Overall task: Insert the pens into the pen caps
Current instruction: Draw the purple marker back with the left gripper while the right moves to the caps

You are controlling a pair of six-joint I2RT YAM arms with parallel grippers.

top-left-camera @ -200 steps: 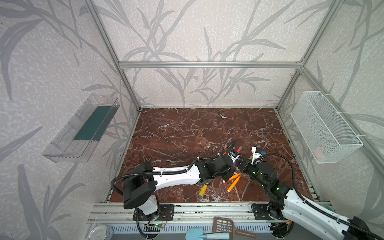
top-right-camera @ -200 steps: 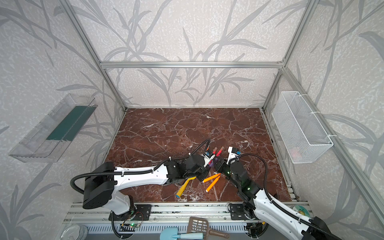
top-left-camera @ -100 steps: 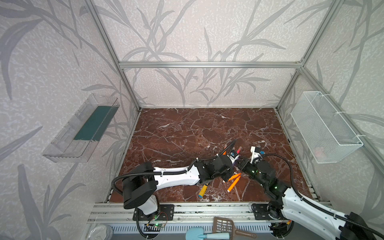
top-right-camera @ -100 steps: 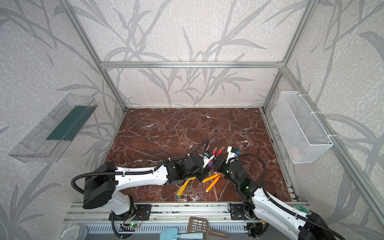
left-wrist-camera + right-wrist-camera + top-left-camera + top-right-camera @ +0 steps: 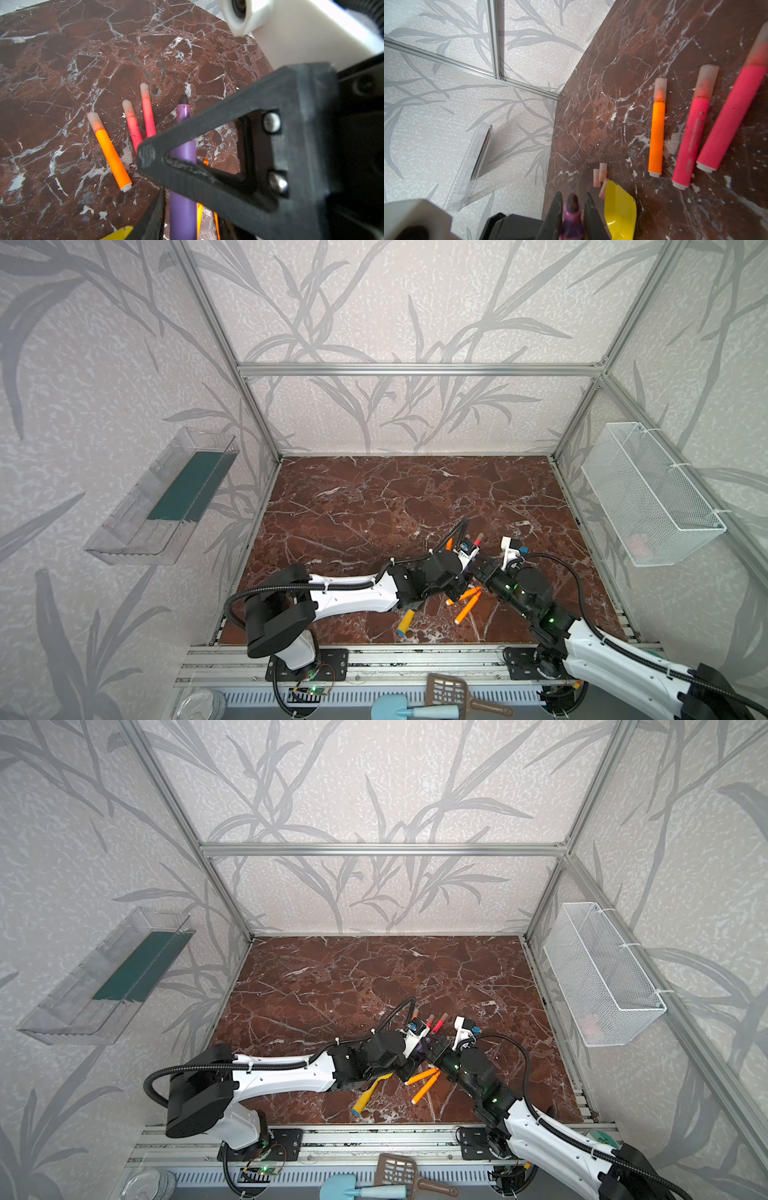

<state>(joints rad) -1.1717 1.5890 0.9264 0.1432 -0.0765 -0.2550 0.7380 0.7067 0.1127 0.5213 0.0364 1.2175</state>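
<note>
The purple pen (image 5: 572,216) is pinched near its dark tip by my shut right gripper (image 5: 572,199). In the left wrist view the same purple pen (image 5: 182,207) runs between the fingers of my open left gripper (image 5: 187,218), with gaps at its sides. Both grippers meet low over the table in both top views (image 5: 471,570) (image 5: 424,1054). An orange pen (image 5: 658,128) and two pink pens (image 5: 691,141) lie side by side, each wearing a pale cap. Three loose pen caps (image 5: 600,174) lie by the shovel blade. Two bare orange pens (image 5: 465,603) lie below the grippers.
A yellow toy shovel (image 5: 618,212) lies under the left gripper and forearm, its handle (image 5: 405,620) pointing at the front edge. A clear tray (image 5: 166,497) hangs on the left wall and a white wire basket (image 5: 648,497) on the right wall. The marble table (image 5: 374,497) stretches back.
My left gripper has opened off the purple pen, while the right gripper has shut on it. Both arms have stayed almost in place.
</note>
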